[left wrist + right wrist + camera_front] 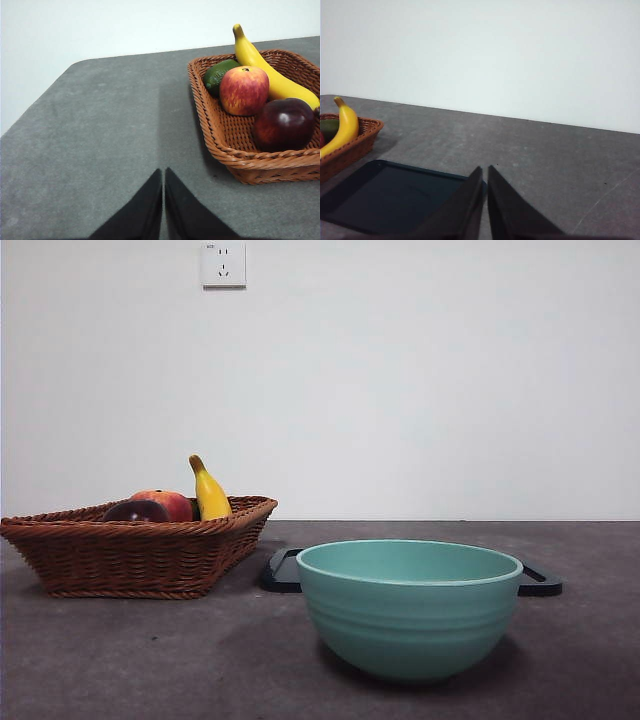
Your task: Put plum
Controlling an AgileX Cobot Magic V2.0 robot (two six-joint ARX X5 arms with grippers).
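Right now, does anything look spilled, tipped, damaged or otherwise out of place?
Nothing stands out. The plum, apple, banana and a green fruit lie inside the wicker basket; the green bowl stands upright in front of the dark tray.

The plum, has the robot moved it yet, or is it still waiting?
Nothing looks done yet. The plum still lies in the wicker basket beside the apple and banana. Nothing is in hand: the left gripper and right gripper are both shut and empty. Still left: grasp the plum, lift it out and put it down.
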